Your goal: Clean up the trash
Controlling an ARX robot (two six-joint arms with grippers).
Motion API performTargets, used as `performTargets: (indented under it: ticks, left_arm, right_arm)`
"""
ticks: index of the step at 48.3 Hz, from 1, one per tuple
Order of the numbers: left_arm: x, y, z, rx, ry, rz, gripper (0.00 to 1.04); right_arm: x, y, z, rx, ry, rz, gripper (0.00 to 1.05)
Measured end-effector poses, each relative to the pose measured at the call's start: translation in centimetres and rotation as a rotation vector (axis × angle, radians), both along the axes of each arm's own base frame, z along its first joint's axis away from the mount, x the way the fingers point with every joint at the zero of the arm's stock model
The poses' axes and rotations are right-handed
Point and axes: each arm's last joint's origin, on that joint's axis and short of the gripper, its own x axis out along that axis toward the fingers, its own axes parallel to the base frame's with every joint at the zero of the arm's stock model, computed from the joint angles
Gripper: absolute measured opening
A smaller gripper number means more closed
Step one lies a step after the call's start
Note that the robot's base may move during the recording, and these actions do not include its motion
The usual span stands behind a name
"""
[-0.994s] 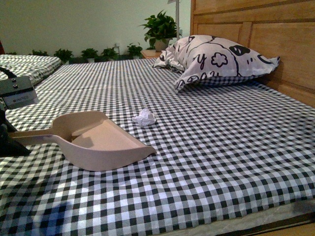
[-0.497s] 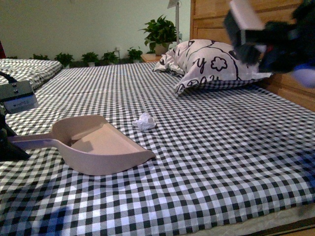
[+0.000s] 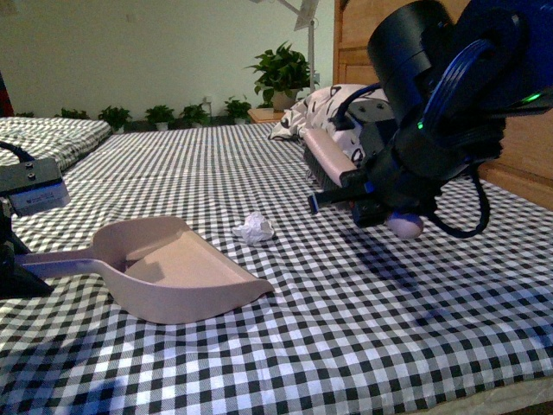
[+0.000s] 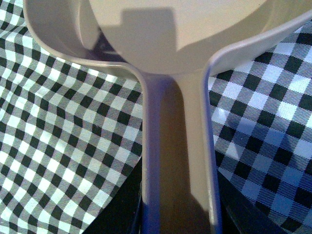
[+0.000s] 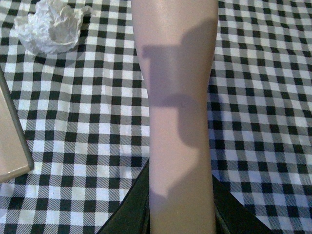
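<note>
L gripper point(image 4: 178, 214) clamped on dustpan point(image 3: 173, 272) handle. R gripper point(image 5: 180, 209) clamped on brush point(image 3: 333, 160); trash point(image 3: 253, 228) lies ahead of R fingertips, apart from them.

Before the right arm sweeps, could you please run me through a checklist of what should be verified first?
1. Small crumpled white paper ball lying free on the checked bedsheet: ok.
2. Beige-pink plastic dustpan mouth towards the ball, resting on the sheet: ok.
3. Left gripper shut on the dustpan handle: ok.
4. Right gripper shut on the pink brush handle: ok.
5. Brush bristles touching the sheet: not ok, raised.
6. Ball between brush and dustpan: ok.
</note>
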Motion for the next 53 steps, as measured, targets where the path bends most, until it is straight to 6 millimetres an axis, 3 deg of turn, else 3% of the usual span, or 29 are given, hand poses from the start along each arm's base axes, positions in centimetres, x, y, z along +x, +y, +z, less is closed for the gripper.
performTargets:
  ticks: [13, 29, 53]
  left_arm:
    - [0.0, 0.0, 0.0, 0.0, 0.0, 0.0, 0.27]
    - [0.0, 0.0, 0.0, 0.0, 0.0, 0.0, 0.27]
    - [0.0, 0.0, 0.0, 0.0, 0.0, 0.0, 0.27]
  right_arm:
    - [1.4, 1.9, -2.6, -0.14, 0.043, 0.032, 0.19]
    - [3.8, 1.7, -2.5, -0.222, 0.041, 0.006, 0.19]
    - [4.5, 3.0, -4.4, -0.246, 0.135, 0.084, 0.19]
